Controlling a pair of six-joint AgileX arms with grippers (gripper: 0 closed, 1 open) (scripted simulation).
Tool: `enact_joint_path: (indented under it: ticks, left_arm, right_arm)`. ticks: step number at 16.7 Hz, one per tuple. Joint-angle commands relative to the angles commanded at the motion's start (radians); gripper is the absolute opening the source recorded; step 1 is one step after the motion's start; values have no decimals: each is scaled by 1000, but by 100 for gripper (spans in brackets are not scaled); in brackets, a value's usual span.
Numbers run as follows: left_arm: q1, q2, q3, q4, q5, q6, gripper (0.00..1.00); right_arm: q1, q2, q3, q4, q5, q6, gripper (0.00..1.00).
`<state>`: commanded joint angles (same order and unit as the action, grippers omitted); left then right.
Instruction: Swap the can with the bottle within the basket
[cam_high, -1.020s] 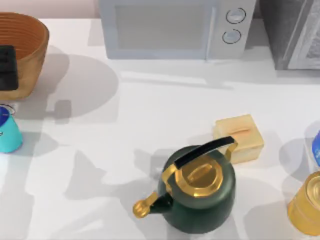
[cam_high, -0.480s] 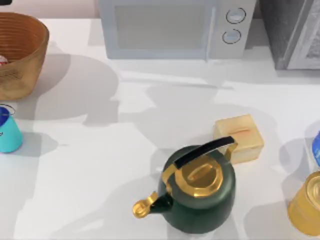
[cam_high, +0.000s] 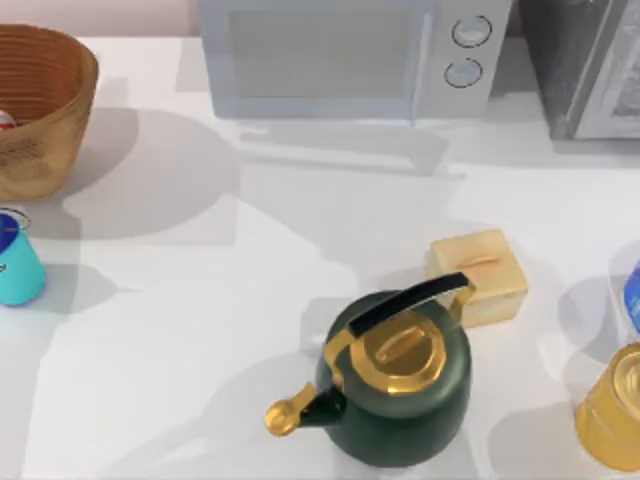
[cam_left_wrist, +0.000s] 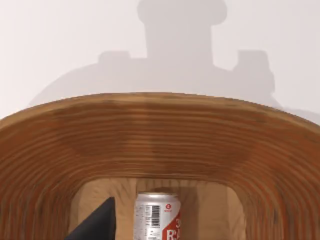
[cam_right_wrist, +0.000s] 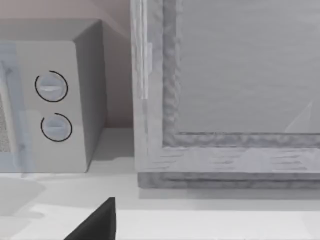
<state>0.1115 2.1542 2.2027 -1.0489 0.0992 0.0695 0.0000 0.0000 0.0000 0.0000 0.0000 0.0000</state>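
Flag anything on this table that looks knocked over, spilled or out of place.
Nothing stands out. The teal bottle stands upright on the table beside the wicker basket, the white-and-red can sits inside the basket, and the kettle is upright. No spill shows.

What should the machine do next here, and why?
Probably ease the left claw down into the basket toward the can, to lift it out. The can sits inside the basket, while the bottle stands on the table outside it, so the can likely has to leave first. The right claw is parked near the microwave.
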Motion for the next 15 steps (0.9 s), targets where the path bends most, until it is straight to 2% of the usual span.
enact_joint_path:
  ticks: [4,8,15]
  left_arm:
    - [20,211,205,-185,-5,49,100]
    - [38,384,338,-351,-16,97,100]
    - [45,443,374,-408,-22,116,100]
  right_arm:
    - [0,0,0,0,0,0,100]
    - [0,0,0,0,0,0,100]
    - [0,0,0,0,0,0,100]
